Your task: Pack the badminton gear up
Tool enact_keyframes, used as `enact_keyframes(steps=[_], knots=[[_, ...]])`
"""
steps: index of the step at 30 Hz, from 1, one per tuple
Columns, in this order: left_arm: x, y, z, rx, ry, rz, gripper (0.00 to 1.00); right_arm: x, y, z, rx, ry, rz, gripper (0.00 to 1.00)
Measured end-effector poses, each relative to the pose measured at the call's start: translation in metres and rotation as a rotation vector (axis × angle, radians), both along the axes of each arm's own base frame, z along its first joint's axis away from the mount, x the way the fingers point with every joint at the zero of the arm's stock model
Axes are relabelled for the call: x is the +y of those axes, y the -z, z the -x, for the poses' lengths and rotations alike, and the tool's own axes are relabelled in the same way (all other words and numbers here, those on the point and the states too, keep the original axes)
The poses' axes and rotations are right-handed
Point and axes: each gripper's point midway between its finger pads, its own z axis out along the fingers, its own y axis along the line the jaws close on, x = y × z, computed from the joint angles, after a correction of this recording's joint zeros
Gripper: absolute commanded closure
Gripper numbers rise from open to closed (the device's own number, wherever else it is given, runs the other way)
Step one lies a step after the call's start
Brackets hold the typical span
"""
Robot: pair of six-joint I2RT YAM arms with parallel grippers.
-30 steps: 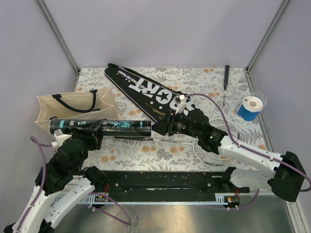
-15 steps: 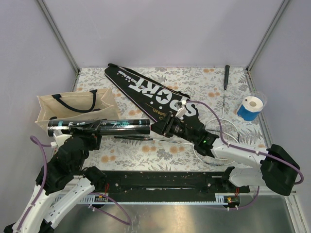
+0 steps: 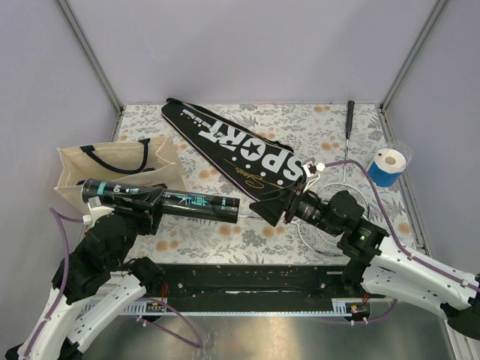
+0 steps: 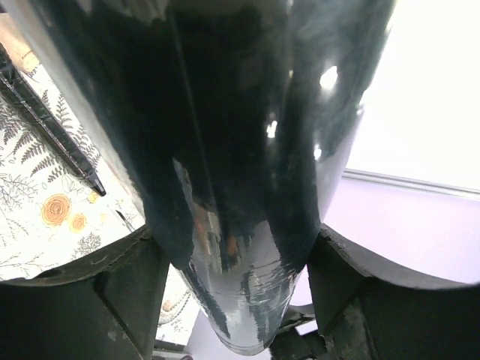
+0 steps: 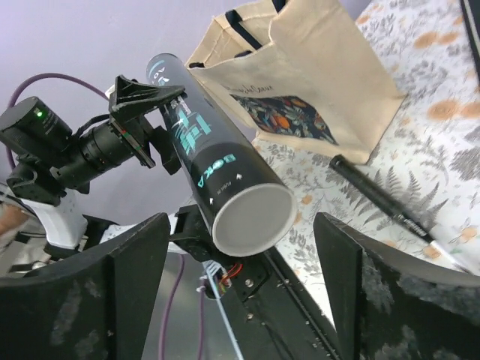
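Observation:
My left gripper [image 3: 146,202] is shut on the long black tube with teal print [image 3: 196,202] and holds it level above the table, its right end toward my right gripper. In the left wrist view the tube [image 4: 225,150] fills the frame between the fingers [image 4: 82,300]. My right gripper [image 3: 266,208] is open and empty, a short way from the tube's white end cap [image 5: 251,221]. The black "SPORT" cover [image 3: 240,154] lies across the back. The silver-framed racket [image 3: 349,116] lies at the right, its head partly under my right arm. No shuttlecocks show.
A beige tote bag [image 3: 120,169] with black handles lies at the left, behind the tube. A blue and white roll [image 3: 388,166] stands at the right edge. A thin black handle [image 5: 375,199] lies on the floral tabletop under the tube.
My right gripper has opened wider and drawn back to the right. The tube, still in my left gripper, has shifted and tilted slightly.

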Motion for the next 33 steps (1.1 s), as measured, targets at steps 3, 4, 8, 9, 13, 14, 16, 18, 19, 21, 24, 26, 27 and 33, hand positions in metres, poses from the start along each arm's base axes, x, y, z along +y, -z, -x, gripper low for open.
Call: enact_keyframes(steps=[3, 4, 8, 9, 13, 14, 16, 18, 19, 21, 24, 26, 27, 33], knots=[[0.0, -0.003, 0.004, -0.013, 0.024, -0.024, 0.8, -0.012, -0.017, 0.006, -0.096, -0.001, 0.051, 0.01], [0.0, -0.005, 0.005, -0.017, 0.032, -0.033, 0.8, -0.012, -0.02, 0.006, -0.105, -0.001, 0.056, 0.01], [0.003, -0.015, 0.011, -0.056, 0.06, -0.068, 0.79, -0.003, -0.041, 0.014, -0.176, -0.082, 0.121, 0.02], [0.003, -0.017, 0.013, -0.066, 0.067, -0.074, 0.78, 0.001, -0.046, 0.015, -0.186, -0.106, 0.126, 0.03], [0.003, -0.022, 0.018, -0.099, 0.111, -0.126, 0.77, 0.033, -0.056, 0.019, -0.191, -0.24, 0.158, 0.03], [0.003, -0.022, 0.019, -0.1, 0.115, -0.131, 0.77, 0.043, -0.055, 0.02, -0.182, -0.276, 0.168, 0.03], [0.001, -0.023, 0.021, -0.111, 0.142, -0.157, 0.77, 0.062, -0.042, 0.019, -0.149, -0.338, 0.201, 0.03], [-0.001, -0.026, 0.024, -0.125, 0.169, -0.18, 0.77, 0.079, -0.026, 0.022, -0.114, -0.393, 0.236, 0.04], [-0.001, -0.027, 0.025, -0.131, 0.178, -0.189, 0.76, 0.087, -0.016, 0.025, -0.094, -0.426, 0.256, 0.04], [-0.003, -0.028, 0.027, -0.143, 0.2, -0.209, 0.76, 0.103, -0.002, 0.033, -0.063, -0.483, 0.292, 0.05], [-0.006, -0.029, 0.03, -0.158, 0.236, -0.234, 0.76, 0.121, 0.012, 0.044, -0.045, -0.543, 0.337, 0.05], [-0.01, -0.031, 0.031, -0.173, 0.263, -0.246, 0.76, 0.129, 0.018, 0.051, -0.044, -0.575, 0.358, 0.06], [-0.012, -0.032, 0.032, -0.181, 0.277, -0.25, 0.76, 0.132, 0.02, 0.054, -0.044, -0.589, 0.363, 0.07], [-0.027, -0.038, 0.032, -0.218, 0.36, -0.273, 0.71, 0.138, 0.03, 0.064, -0.035, -0.633, 0.379, 0.17]])
